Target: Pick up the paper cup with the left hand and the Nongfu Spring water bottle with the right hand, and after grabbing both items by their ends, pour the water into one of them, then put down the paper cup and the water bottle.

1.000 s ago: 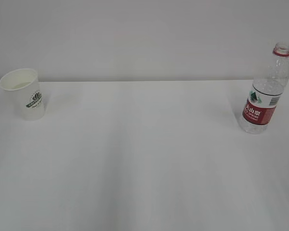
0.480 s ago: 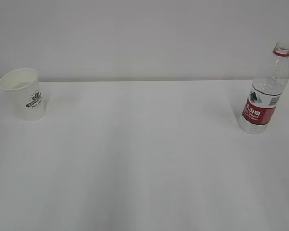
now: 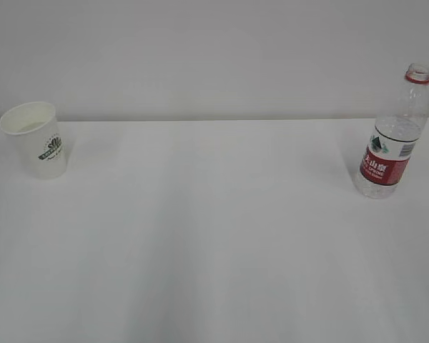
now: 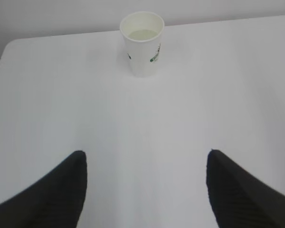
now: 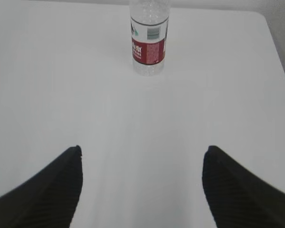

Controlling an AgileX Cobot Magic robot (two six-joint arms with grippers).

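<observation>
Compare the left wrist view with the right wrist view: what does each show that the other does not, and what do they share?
Only the left wrist view shows the small white tapered paper cup with a green logo, standing upright. Only the right wrist view shows the clear ribbed plastic water bottle with a red-and-white label, upright, its top cut off by the frame. Both show the bare white table and, at the bottom, one open gripper: left, right, holding nothing.

Cup (image 3: 36,138) far left, bottle (image 3: 393,136) far right

Plain white matte table (image 3: 214,250) fills the lower view, far edge straight and level. Bare pale grey wall (image 3: 200,50) behind it. Soft, even light; faint shadows only.
</observation>
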